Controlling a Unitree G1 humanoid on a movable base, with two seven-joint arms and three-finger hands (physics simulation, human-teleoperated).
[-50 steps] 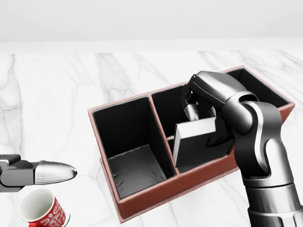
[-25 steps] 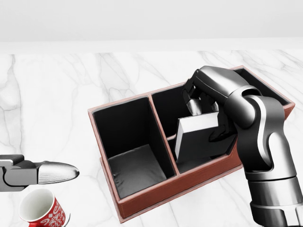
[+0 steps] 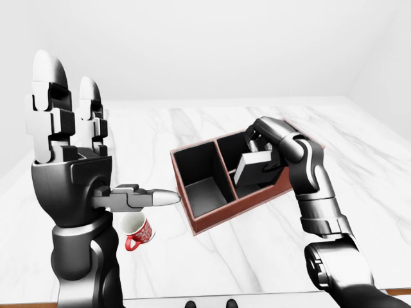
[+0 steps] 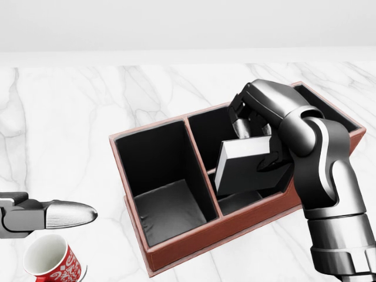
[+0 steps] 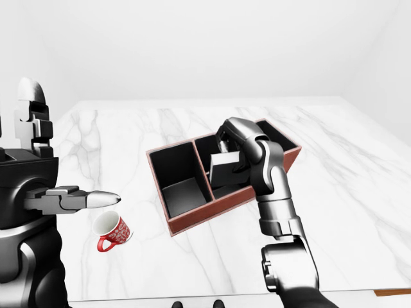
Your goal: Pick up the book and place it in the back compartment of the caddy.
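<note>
The red-brown caddy with black cells lies slanted on the marble table. A grey book with a white page edge hangs tilted over the caddy's middle cells, its lower edge below the rim. My right hand is shut on the book's upper end, fingers curled over it from above. Which middle cell the book's bottom stands in is hidden by the book and the hand. My left hand is raised at the left of the left-eye view, open, fingers upright and thumb pointing right, toward the caddy.
A red and white mug lies on its side at the lower left of the head view, just under my left thumb. The white marble table runs up to a pale wall at the top. The caddy's large left cell holds nothing.
The right hand has lifted the book a little and tipped it further within the caddy's middle part. The left hand and the mug have stayed put.
</note>
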